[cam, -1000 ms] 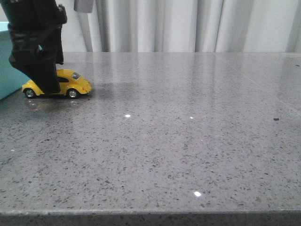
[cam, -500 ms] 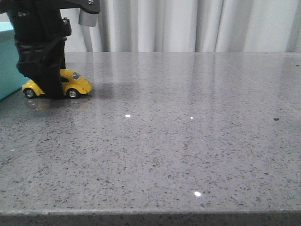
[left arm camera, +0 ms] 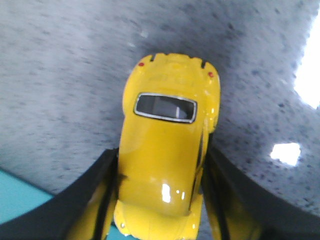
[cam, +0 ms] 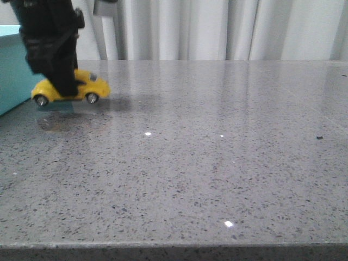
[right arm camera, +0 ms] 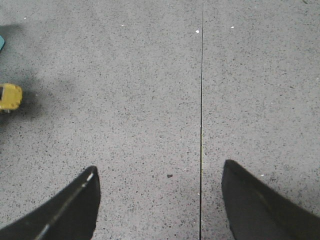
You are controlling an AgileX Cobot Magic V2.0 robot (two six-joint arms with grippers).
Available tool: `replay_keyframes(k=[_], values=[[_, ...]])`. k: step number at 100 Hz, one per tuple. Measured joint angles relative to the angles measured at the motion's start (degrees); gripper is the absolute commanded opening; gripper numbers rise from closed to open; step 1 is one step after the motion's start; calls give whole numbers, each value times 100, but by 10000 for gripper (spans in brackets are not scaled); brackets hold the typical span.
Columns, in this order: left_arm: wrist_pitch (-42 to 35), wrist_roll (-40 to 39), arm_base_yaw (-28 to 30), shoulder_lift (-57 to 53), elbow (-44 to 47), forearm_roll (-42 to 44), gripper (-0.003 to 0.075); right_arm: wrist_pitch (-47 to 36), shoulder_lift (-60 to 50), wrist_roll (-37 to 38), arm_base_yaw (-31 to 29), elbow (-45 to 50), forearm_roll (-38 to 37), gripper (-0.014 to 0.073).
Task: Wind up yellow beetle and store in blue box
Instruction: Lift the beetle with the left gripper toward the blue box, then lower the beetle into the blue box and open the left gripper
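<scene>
The yellow beetle (cam: 89, 89) is held a little above the grey table at the far left, nose to the left. My left gripper (cam: 64, 87) is shut on its sides from above. In the left wrist view the yellow beetle (left arm camera: 162, 150) sits between the two black fingers (left arm camera: 97, 200), roof and rear window facing the camera. The blue box (cam: 11, 70) stands at the left edge, just left of the car; a strip of it shows in the left wrist view (left arm camera: 20, 200). My right gripper (right arm camera: 159, 180) is open and empty above bare table. The car's end (right arm camera: 10, 96) shows in the right wrist view.
The grey speckled table (cam: 206, 152) stretches to the right and front of the car. A thin seam (right arm camera: 201, 100) runs across the table under my right gripper. White curtains (cam: 228, 27) hang behind the table. A small dark speck (cam: 319, 137) lies at the right.
My left gripper has lifted the yellow beetle off the table; one second ago its wheels were on the surface. Car and gripper have shifted slightly right and up.
</scene>
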Motion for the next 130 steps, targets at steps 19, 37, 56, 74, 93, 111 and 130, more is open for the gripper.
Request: replay_keyframes(k=[19,37,56,74,93,111,130], values=[[80,-949,-10,-211,-899,203,115,0,0,0,0,0,0,517],[158,-2262,164,-496,-1642,421,115,8,0,0,0,0,0,517],[531,-3379,913,-765,-1767,456,115,8,0,0,0,0,0,517],[1176,-3764,1841,-786,-1767,357,115,12,0,0,0,0,0,517],[1358,-3832,2668,-786,-1595,-158,115,21,0,0,0,0,0,517],[1370,-3850,3107,-664,-1282,-491,115,21,0,0,0,0,0,517],[1330,-3860,3152,-273,-897,-620,115,21,0,0,0,0,0,517]])
